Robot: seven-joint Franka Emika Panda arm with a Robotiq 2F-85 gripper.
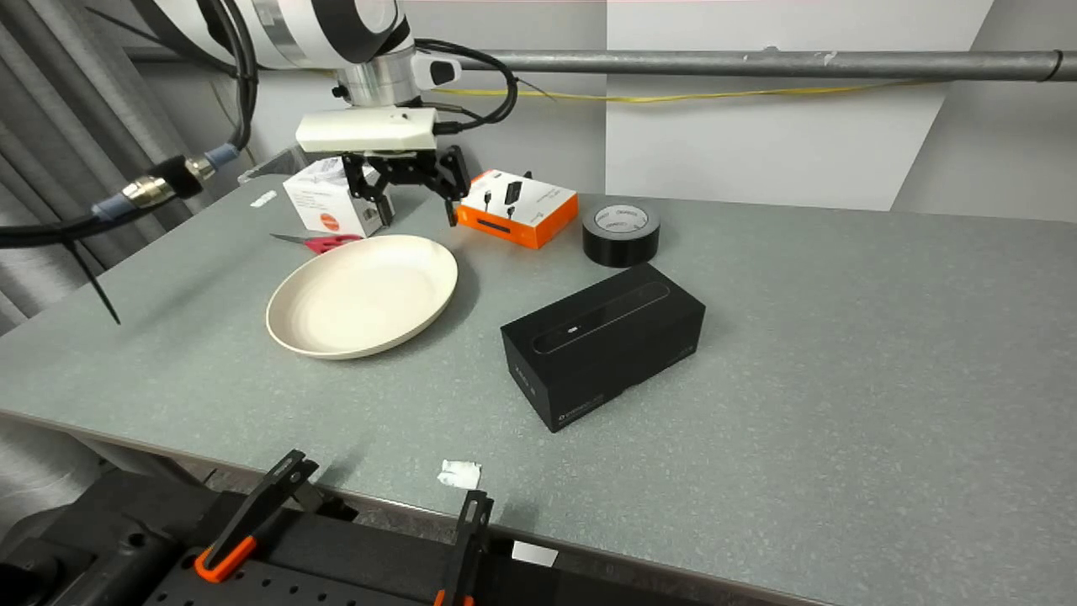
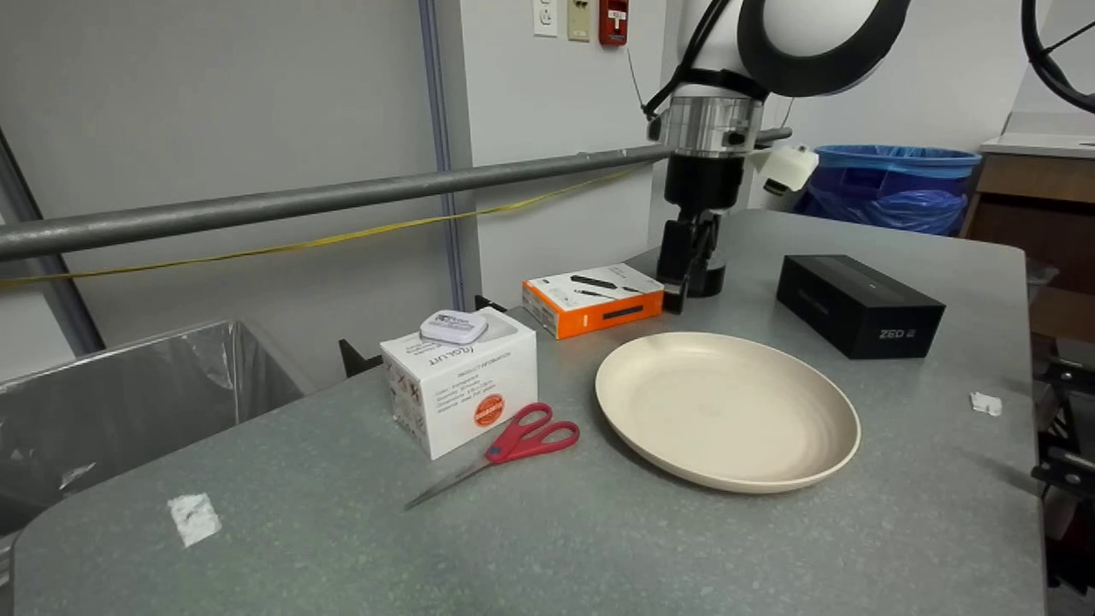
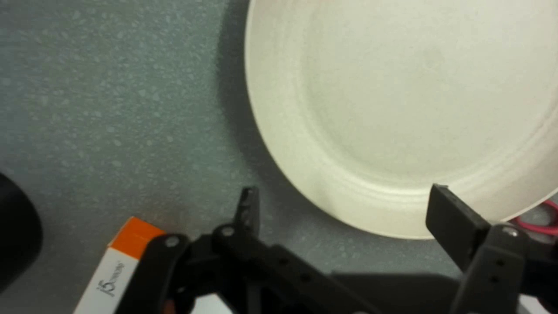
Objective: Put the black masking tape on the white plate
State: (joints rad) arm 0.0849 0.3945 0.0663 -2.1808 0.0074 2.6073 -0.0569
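Note:
The black masking tape lies flat on the table in an exterior view, beside the black box's far corner. It is partly hidden behind the gripper in an exterior view, and a black round edge, likely the tape, shows at the left of the wrist view. The white plate rests on the table in both exterior views and fills the upper right of the wrist view. My gripper is open and empty, above the table near the plate's rim; its fingers are wide apart in the wrist view.
An orange-and-white box stands between the gripper and the tape. A black rectangular box stands in front of the tape. A white box and red scissors lie beside the plate. A metal pipe runs along the wall.

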